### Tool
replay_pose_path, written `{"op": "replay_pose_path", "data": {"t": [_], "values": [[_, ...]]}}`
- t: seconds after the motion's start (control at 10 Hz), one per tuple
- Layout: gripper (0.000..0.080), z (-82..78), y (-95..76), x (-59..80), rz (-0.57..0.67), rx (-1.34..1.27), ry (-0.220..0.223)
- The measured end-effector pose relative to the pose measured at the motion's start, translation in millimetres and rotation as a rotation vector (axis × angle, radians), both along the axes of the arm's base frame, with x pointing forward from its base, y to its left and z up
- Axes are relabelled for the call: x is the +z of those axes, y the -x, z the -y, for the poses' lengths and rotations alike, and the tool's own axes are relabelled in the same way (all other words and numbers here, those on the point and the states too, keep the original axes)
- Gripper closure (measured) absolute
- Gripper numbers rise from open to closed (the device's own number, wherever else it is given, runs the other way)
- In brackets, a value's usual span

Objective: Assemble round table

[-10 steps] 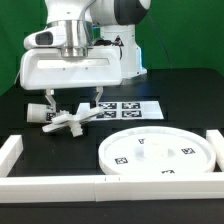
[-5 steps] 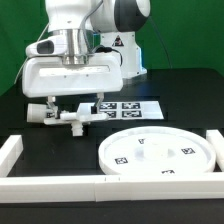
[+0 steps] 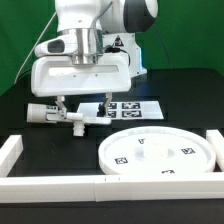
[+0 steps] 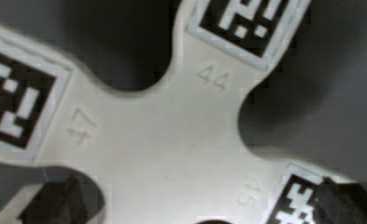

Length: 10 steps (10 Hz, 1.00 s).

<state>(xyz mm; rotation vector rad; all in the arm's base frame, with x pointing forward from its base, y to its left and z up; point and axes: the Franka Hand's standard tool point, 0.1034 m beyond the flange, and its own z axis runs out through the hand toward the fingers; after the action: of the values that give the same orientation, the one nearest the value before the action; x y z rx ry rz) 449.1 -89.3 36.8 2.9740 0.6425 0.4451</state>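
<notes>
Disc (image 3: 160,152) on black table (image 3: 50,150), green backdrop (image 3: 195,60)

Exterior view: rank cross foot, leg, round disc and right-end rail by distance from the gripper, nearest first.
1. cross-shaped foot: right under the open gripper.
2. cylindrical leg: lying just to the exterior view's left.
3. round disc: nearer the camera, toward the right.
4. right-end border rail: far right edge.

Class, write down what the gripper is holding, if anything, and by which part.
Nothing: the gripper sits over the cross-shaped foot, but no grip shows.
</notes>
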Motion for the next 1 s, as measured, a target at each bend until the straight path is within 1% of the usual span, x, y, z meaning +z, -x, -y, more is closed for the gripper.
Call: {"op": "replay_pose_path", "data": {"t": [0.2, 0.4, 1.0], "values": [[0.015, -0.8, 3.3, -7.1, -0.003, -0.003, -0.001], [0.015, 4.2, 8.0, -12.6, -0.013, -0.015, -0.004], [0.015, 3.1, 7.6, -13.0, -0.011, -0.014, -0.004]]}}
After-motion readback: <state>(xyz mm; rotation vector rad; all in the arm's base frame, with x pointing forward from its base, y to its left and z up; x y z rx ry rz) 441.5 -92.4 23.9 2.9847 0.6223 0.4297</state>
